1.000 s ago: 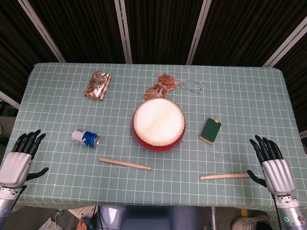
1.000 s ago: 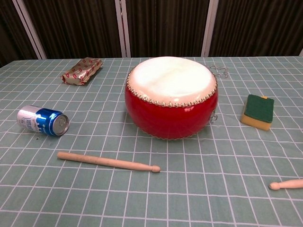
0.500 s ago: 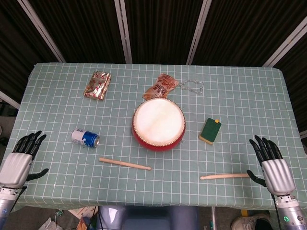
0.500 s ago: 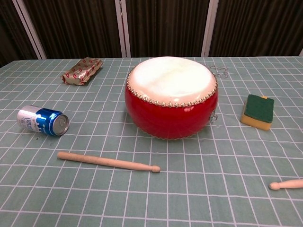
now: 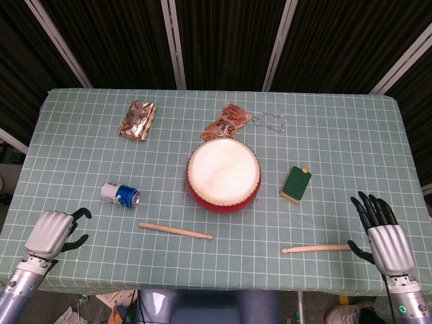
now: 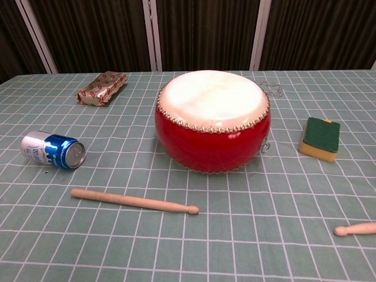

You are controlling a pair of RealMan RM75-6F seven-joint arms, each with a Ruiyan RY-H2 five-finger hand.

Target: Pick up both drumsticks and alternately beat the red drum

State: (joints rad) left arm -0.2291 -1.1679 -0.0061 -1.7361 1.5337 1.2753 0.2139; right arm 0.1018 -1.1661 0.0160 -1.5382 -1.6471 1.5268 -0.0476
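The red drum with a white skin stands mid-table. One wooden drumstick lies in front of it to the left, the other drumstick lies front right, and only its tip shows in the chest view. My left hand hovers at the table's front-left edge, empty, its dark fingers pointing toward the left stick but well short of it. My right hand is empty with fingers spread, its thumb just beside the right stick's butt end. Neither hand shows in the chest view.
A blue can lies on its side between my left hand and the drum. A green-and-yellow sponge sits right of the drum. A foil wrapper, a snack packet and a thin chain lie behind it.
My left hand has swung right over the table edge and turned, so its fingers now point toward the left drumstick. The right hand and all objects have stayed put.
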